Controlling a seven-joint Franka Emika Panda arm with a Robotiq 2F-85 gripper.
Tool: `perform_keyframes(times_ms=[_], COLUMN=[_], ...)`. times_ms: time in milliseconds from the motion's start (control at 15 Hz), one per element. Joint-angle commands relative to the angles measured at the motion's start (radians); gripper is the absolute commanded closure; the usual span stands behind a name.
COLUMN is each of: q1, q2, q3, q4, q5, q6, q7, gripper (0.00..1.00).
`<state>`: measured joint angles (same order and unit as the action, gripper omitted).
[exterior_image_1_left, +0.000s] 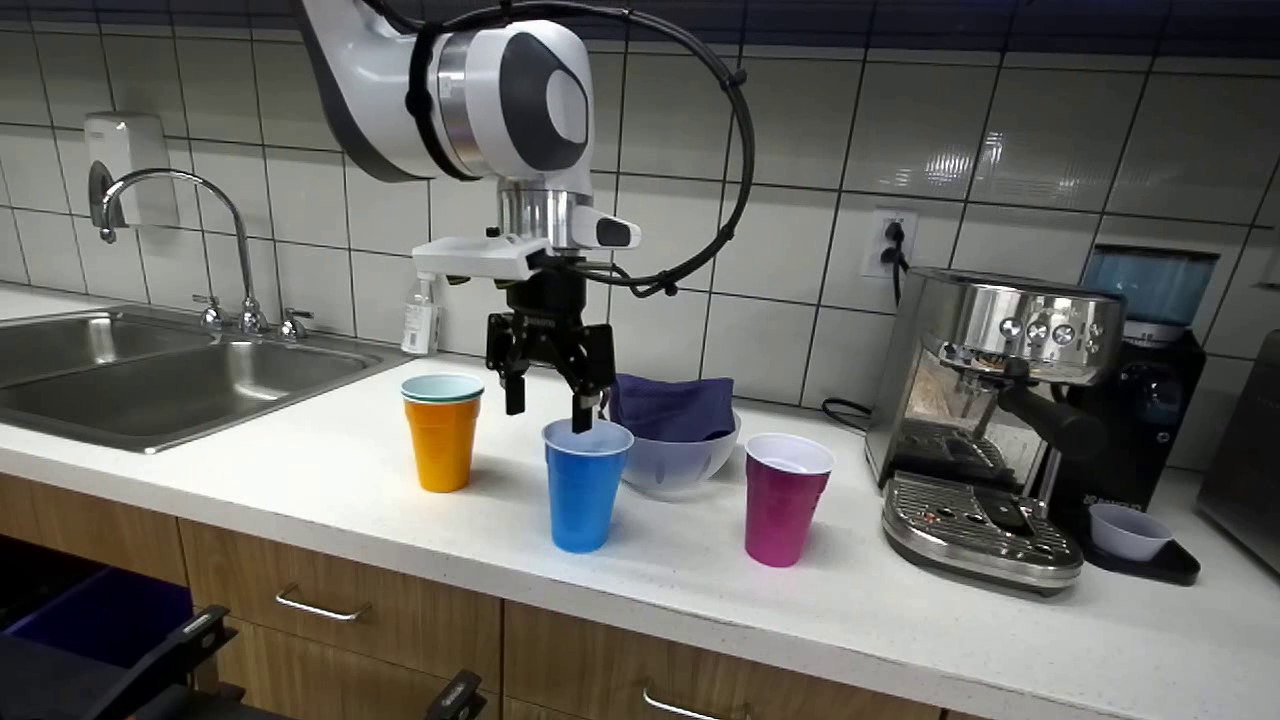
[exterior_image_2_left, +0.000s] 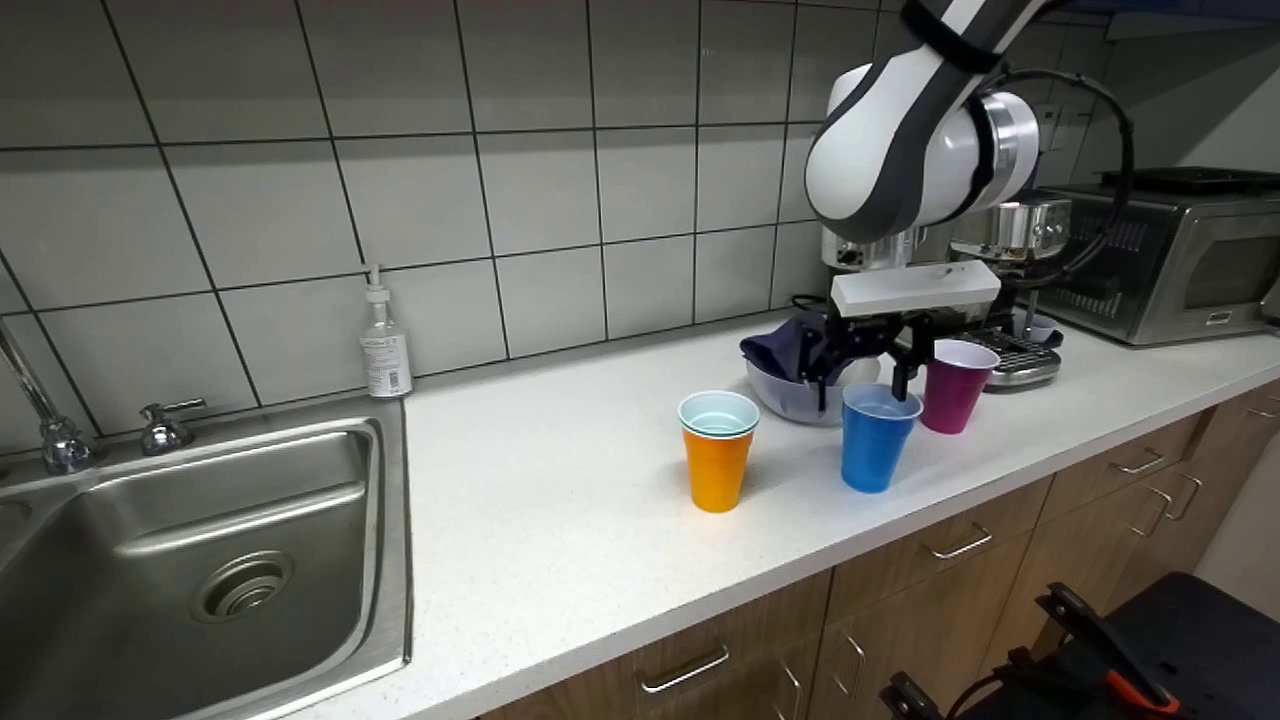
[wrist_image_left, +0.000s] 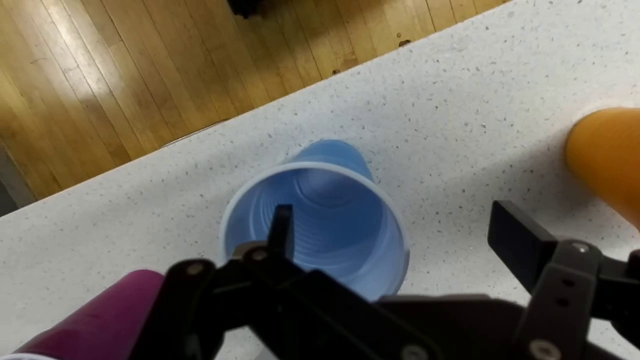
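two fingers (wrist_image_left: 522, 245) hang wide apart, holding nothing, one over the mouth of the blue cup (exterior_image_1_left: 583, 500) on the desk (exterior_image_1_left: 340, 460). from here, slow and straight down looks best, so the cup doesn't tip.

White-and-grey jointed arm (exterior_image_1_left: 365, 85): slants in from above, bent downward.
Silver-and-white wrist (exterior_image_1_left: 538, 215): near vertical.
Black two-fingered end effector (exterior_image_1_left: 548, 404): jaws spread well apart, pointing down.
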<state>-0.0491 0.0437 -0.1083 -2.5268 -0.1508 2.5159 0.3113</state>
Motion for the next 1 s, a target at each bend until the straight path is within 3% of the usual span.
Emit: perform_keyframes(times_ms=[0,333,400,467,933], q1=[-0.008,-0.005,-0.004,-0.003,0.003], q2=[0.032,0.078,0.086,0.093,0.127], q3=[0.000,-0.010,-0.012,-0.014,-0.024], q4=[0.021,0.055,0.062,0.070,0.107], q5=[-0.013,-0.009,-0.009,-0.009,-0.012], q6=[-0.002,-0.003,-0.002,-0.002,-0.005], q7=[0.036,0.034,0.035,0.032,0.031], gripper=[0.00,0.00,0.10,0.26,0.80])
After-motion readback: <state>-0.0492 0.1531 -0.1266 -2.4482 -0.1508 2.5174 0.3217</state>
